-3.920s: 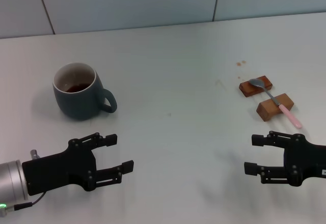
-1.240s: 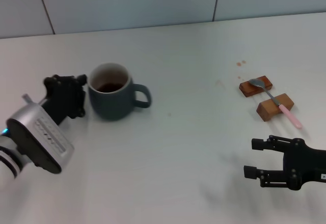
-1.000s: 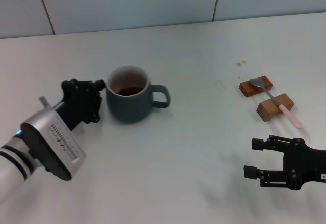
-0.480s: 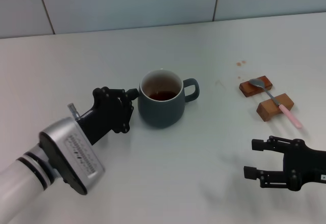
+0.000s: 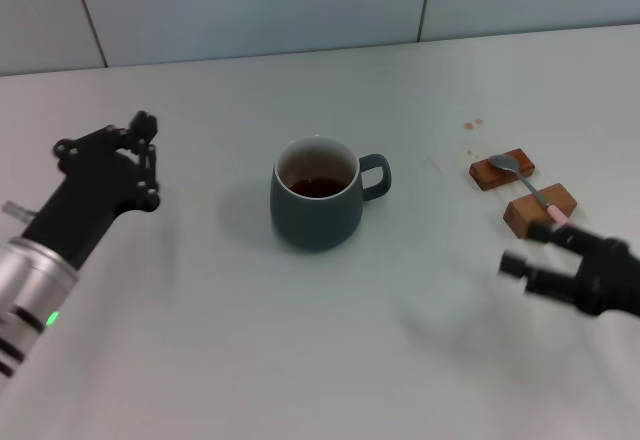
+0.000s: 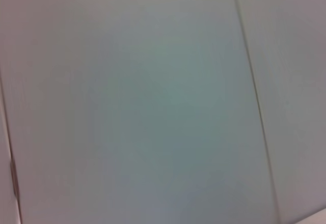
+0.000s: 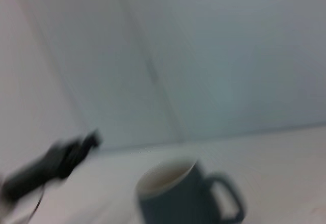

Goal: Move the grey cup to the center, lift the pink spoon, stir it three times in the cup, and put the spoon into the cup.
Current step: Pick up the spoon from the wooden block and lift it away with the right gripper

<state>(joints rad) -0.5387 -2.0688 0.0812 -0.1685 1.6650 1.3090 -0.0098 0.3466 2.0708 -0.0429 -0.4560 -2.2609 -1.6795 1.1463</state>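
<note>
The grey cup (image 5: 317, 206) sat at about the table (image 5: 300, 360) center, upright, handle pointing toward the robot's right, w/ dark brown liquid low inside. Nothing else was in it.

The pink spoon (image 5: 535, 197) lay well to the right of the cup, resting across two small wooden blocks (image 5: 540, 210): metal bowl on the far block, pink handle end running past the near block toward the robot. Its long axis ran diagonally, bowl end a bit closer to the cup, handle end angled away and nearer.

The right gripper (image 5: 560, 260) was right of the cup and just near-side of the spoon's handle end, blurred, apparently empty; fingers looked spread, but how wide couldn't be told exactly. It was by far the nearer arm to the spoon. My read: the cup move looked done, and the spoon pickup was the step in hand, prob. calling for a grip across the handle where it overhangs the near block.

The left gripper (image 5: 110, 165) was well left of the cup, raised off the table, fingers nearly shut, holding nothing.
</note>
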